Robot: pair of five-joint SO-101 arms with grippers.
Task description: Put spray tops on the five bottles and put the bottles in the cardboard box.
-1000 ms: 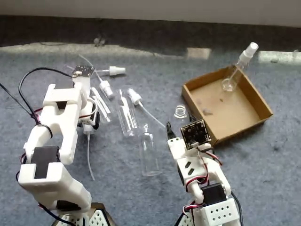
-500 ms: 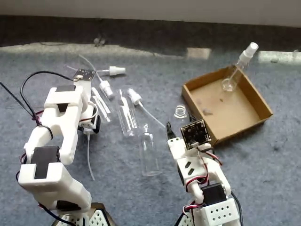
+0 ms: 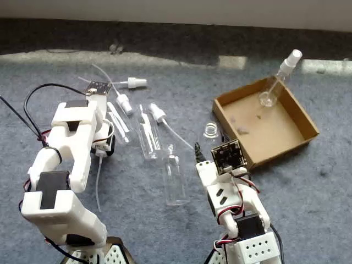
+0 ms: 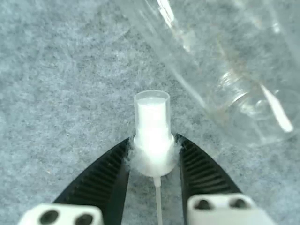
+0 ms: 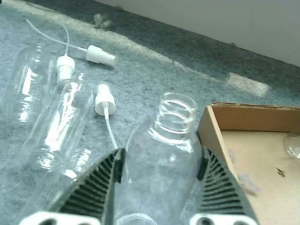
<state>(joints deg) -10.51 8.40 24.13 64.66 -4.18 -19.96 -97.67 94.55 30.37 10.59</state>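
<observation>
My left gripper (image 4: 152,146) is shut on a white spray top (image 4: 152,126), with its thin dip tube (image 3: 98,184) hanging toward the arm's base. In the high view this left gripper (image 3: 103,149) sits beside a clear bottle (image 3: 119,122) lying on the carpet. My right gripper (image 5: 162,154) is shut on an upright clear bottle (image 5: 175,115) with an open neck, just left of the cardboard box (image 5: 209,129). From above, the bottle mouth (image 3: 210,131) stands at the box's (image 3: 300,113) near-left corner. One bottle with a spray top (image 3: 278,80) leans in the box's far corner.
Two more clear bottles (image 3: 147,136) (image 3: 175,175) lie between the arms. Loose spray tops (image 3: 135,82) (image 3: 124,102) (image 3: 158,114) with tubes lie behind them. A dark shadow runs along the far edge of the grey carpet (image 3: 308,187).
The left wrist turned a little, and the held spray top's hanging tube swung slightly to the left. The right arm and its bottle kept still.
</observation>
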